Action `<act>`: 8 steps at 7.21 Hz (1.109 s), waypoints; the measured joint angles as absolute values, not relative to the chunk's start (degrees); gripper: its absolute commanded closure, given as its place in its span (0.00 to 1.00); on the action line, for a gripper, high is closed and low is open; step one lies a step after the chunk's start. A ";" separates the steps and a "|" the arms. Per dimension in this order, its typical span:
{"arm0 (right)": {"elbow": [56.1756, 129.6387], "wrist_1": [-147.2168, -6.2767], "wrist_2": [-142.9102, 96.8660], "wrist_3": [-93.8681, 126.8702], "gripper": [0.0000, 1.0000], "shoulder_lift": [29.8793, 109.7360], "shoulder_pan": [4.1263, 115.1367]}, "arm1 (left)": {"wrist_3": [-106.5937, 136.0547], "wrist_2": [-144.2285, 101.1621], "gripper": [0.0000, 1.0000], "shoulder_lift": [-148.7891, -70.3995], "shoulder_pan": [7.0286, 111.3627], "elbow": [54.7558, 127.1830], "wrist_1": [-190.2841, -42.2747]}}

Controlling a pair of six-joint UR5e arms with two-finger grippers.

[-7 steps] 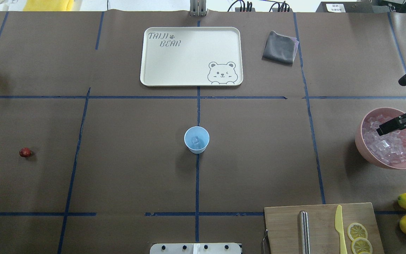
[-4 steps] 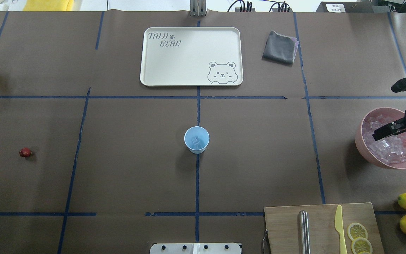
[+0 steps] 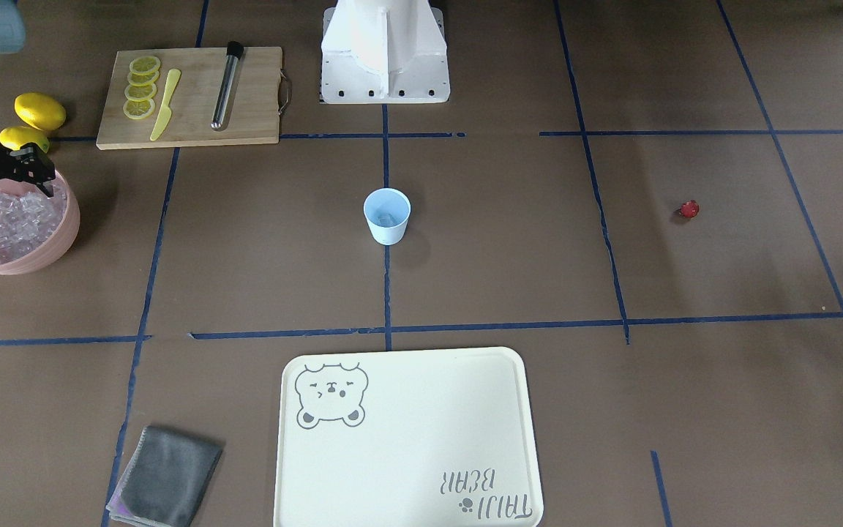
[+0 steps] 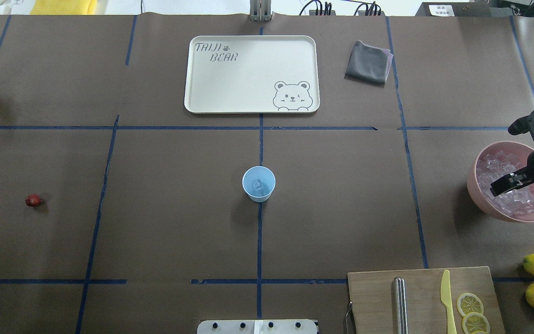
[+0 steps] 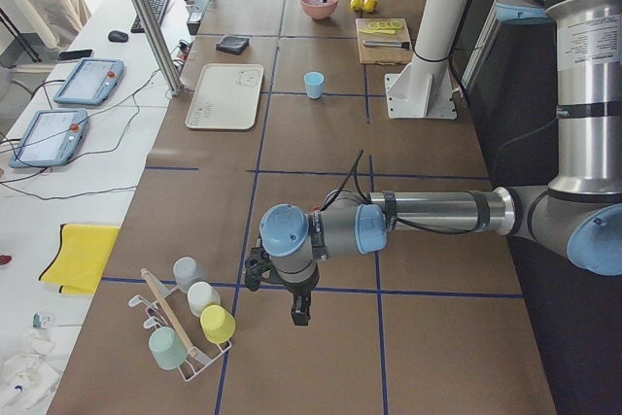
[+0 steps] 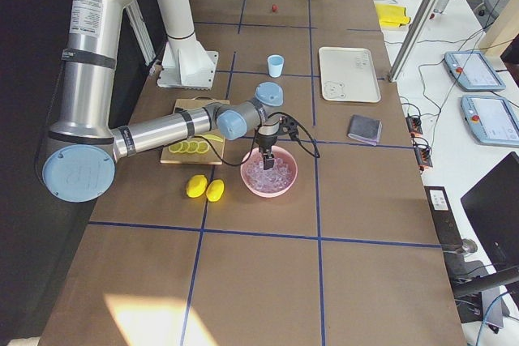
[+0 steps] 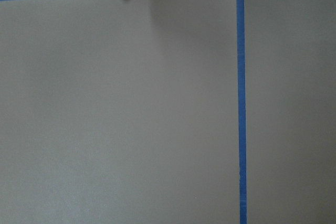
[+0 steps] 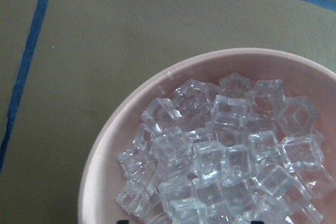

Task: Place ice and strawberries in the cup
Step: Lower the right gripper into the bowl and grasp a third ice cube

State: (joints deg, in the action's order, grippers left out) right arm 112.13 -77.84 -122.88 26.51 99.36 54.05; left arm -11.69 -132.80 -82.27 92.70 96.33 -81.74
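Item: cup, light blue, upright at the middle of the desk on a blue tape line; at least one clear cube lies in its bottom, the count being too small to tell. Ice: the main stock is heaped in a pink bowl, well apart from the cup toward the robot's right. Strawberry: one red piece, lying on the bare desk well apart from the cup toward the robot's left, untouched. Right gripper: hangs over the bowl far from the cup, jaws spread with nothing between them, their tips just above the cubes. Left gripper: hangs high over the desk's far left end, much farther from the cup than the strawberry; whether its jaws are apart or together cannot be told. Status, as judged: ice partly loaded with a further cube being fetched; the strawberry has yet to go in.
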 measured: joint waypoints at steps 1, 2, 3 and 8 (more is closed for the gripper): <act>112.01 -77.86 -122.88 26.53 0.23 99.38 53.79 | -11.69 -132.80 0.00 -82.27 92.67 96.33 -81.74; 111.94 -77.87 -122.87 26.56 0.28 99.40 53.58 | -11.69 -132.80 0.00 -82.27 92.65 96.33 -81.74; 111.85 -77.87 -122.85 26.62 0.29 99.40 53.36 | -11.69 -132.80 0.00 -82.27 92.64 96.33 -81.74; 110.76 -77.83 -122.72 26.76 0.85 99.29 52.41 | -11.69 -132.80 0.00 -82.27 92.47 96.33 -81.74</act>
